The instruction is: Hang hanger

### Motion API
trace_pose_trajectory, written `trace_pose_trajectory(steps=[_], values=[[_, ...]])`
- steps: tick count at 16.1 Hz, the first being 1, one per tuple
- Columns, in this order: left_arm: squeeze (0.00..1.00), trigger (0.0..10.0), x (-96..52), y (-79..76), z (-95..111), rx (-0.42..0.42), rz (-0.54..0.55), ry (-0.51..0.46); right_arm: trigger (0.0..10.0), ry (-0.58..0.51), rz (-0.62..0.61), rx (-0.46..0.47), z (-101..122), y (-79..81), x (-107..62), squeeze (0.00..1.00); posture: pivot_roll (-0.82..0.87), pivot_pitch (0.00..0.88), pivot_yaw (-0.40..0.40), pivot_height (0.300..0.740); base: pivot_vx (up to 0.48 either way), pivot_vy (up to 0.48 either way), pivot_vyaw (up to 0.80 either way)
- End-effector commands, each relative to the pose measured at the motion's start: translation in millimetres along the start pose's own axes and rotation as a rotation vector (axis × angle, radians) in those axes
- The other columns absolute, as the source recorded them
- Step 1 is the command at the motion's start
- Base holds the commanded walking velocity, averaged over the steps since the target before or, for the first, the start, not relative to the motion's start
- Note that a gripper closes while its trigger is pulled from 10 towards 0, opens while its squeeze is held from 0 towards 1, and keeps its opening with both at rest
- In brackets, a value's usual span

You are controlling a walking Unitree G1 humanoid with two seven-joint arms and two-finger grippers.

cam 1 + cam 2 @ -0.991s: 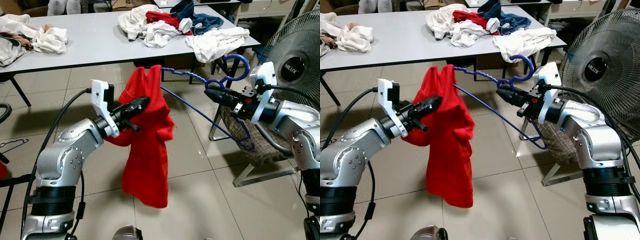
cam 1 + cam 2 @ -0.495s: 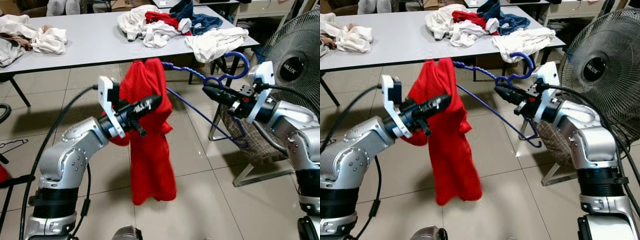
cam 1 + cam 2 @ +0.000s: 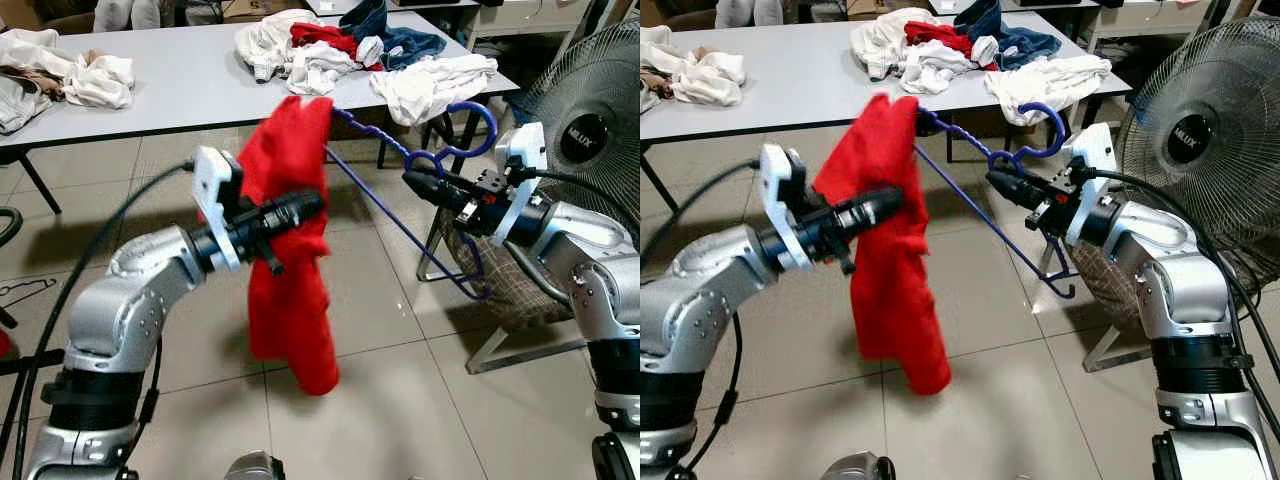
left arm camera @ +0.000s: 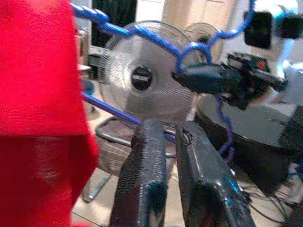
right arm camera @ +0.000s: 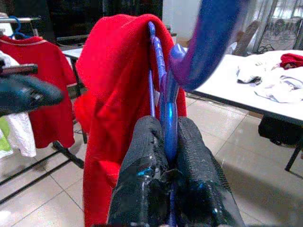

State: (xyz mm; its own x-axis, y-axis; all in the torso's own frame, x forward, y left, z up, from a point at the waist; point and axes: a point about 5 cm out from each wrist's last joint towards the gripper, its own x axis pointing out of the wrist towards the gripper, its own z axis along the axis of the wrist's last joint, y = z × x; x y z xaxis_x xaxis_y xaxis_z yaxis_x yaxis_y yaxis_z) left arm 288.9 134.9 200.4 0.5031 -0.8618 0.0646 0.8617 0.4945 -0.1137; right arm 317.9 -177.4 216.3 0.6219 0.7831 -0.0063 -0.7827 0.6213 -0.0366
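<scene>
A blue plastic hanger [image 3: 372, 134] is held out in the air between my two arms. My right gripper [image 3: 415, 180] is shut on its neck just below the hook [image 3: 478, 125]; the right wrist view has the blue stem [image 5: 168, 123] pinched between the two fingers. A red garment [image 3: 290, 260] is draped over the hanger's far left end and hangs down loose. My left gripper [image 3: 300, 207] reaches across the front of the cloth, shut with nothing between its fingers [image 4: 147, 156]. From that wrist, the red cloth [image 4: 38, 71] lies beside them.
A grey table [image 3: 180, 80] behind holds piles of white, red and blue clothes. A standing fan [image 3: 595, 100] and a low chair with a brown seat [image 3: 510, 290] are at the right. A rack with a red shirt [image 5: 42, 85] appears in the right wrist view.
The hanger's left end has tipped higher, carrying the red garment up with it. The garment's hem has swung and lifted. My left gripper has moved slightly up and right along the cloth.
</scene>
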Motion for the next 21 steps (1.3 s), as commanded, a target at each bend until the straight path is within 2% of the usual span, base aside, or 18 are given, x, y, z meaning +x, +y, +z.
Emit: trace_pose_trajectory(steps=[1, 4, 6, 8, 9, 10, 12, 13, 14, 15, 16, 18, 19, 20, 21], values=[[1.0, 10.0, 0.4, -4.1, 3, 0.018, -0.031, -0.004, 0.0, -0.068, -0.008, -0.037, 15, -1.6, -2.7, 0.0, 0.0, 0.0, 0.037, 0.74, 0.0, 0.0, 0.0], [1.0, 10.0, 1.9, -10.8, 6, 0.013, -0.095, -0.025, 0.0, -0.07, -0.007, -0.038, 15, -1.2, -2.8, 0.0, 0.0, 0.0, 0.04, 0.74, 0.0, 0.0, 0.0], [1.0, 10.0, -3.6, -1.9, 9, 0.045, -0.058, -0.017, 0.0, -0.075, -0.004, -0.042, 15, -0.7, -3.5, 0.0, 0.0, 0.0, 0.042, 0.74, 0.0, 0.0, 0.0], [1.0, 10.0, -14.7, 17.3, 18, 0.097, 0.034, -0.03, 0.0, -0.079, 0.007, -0.049, 17, -1.6, -7.2, 0.0, 0.0, 0.0, 0.042, 0.74, 0.0, 0.0, 0.0], [1.0, 10.0, -21.7, 28.2, 33, 0.11, 0.08, -0.088, 0.0, -0.075, 0.032, -0.057, 17, -1.6, -10.9, 0.0, 0.0, 0.0, 0.039, 0.74, 0.0, 0.0, 0.0], [1.0, 10.0, -28.3, 34.5, 51, 0.116, 0.081, -0.156, 0.0, -0.071, 0.055, -0.061, 19, -1.8, -14.6, 0.0, 0.0, 0.0, 0.034, 0.74, 0.0, 0.0, 0.0], [1.0, 10.0, -34.7, 38.2, 79, 0.145, 0.023, -0.23, 0.0, -0.066, 0.091, -0.072, 22, -2.3, -18.2, 0.0, 0.01, 0.0, 0.029, 0.74, 0.0, 0.0, 0.0], [1.0, 10.0, -34.2, 41.9, 99, 0.211, -0.049, -0.217, 0.0, -0.063, 0.116, -0.082, 25, -2.5, -17.9, 0.0, 0.02, 0.0, 0.024, 0.74, 0.0, 0.0, 0.0], [1.0, 10.0, -33.5, 44.6, 106, 0.235, -0.066, -0.214, 0.0, -0.063, 0.125, -0.087, 26, -2.3, -17.5, 0.0, 0.02, 0.0, 0.024, 0.74, 0.0, 0.0, 0.0], [1.0, 10.0, -29.3, 51.2, 123, 0.274, -0.091, -0.213, 0.0, -0.06, 0.15, -0.095, 27, -1.4, -16.9, 0.0, 0.02, 0.0, 0.027, 0.74, 0.0, 0.0, 0.0], [1.0, 10.0, -26.1, 53.1, 128, 0.292, -0.111, -0.196, 0.0, -0.057, 0.17, -0.099, 28, -0.3, -17.1, 0.0, 0.02, 0.0, 0.027, 0.74, 0.0, 0.0, 0.0], [1.0, 10.0, -12.1, 58.4, 122, 0.305, -0.216, -0.076, 0.0, -0.039, 0.257, -0.103, 30, 4.5, -21.3, 0.0, 0.01, 0.0, 0.037, 0.74, 0.0, 0.0, 0.0], [0.22, 10.0, -7.8, 59.9, 112, 0.292, -0.285, 0.007, 0.0, -0.024, 0.296, -0.103, 31, 6.8, -24.5, 0.0, 0.01, 0.0, 0.037, 0.74, 0.0, 0.0, 0.0], [0.22, 10.0, -6.8, 60.1, 108, 0.289, -0.312, 0.04, 0.0, -0.017, 0.308, -0.102, 32, 7.5, -25.6, 0.0, 0.01, 0.0, 0.037, 0.74, 0.0, 0.0, 0.0], [0.0, 10.0, -1.8, 60.4, 101, 0.287, -0.365, 0.089, 0.0, 0.013, 0.361, -0.094, 31, 12.0, -29.6, 0.0, 0.01, 0.0, 0.049, 0.74, 0.0, 0.0, 0.0]])
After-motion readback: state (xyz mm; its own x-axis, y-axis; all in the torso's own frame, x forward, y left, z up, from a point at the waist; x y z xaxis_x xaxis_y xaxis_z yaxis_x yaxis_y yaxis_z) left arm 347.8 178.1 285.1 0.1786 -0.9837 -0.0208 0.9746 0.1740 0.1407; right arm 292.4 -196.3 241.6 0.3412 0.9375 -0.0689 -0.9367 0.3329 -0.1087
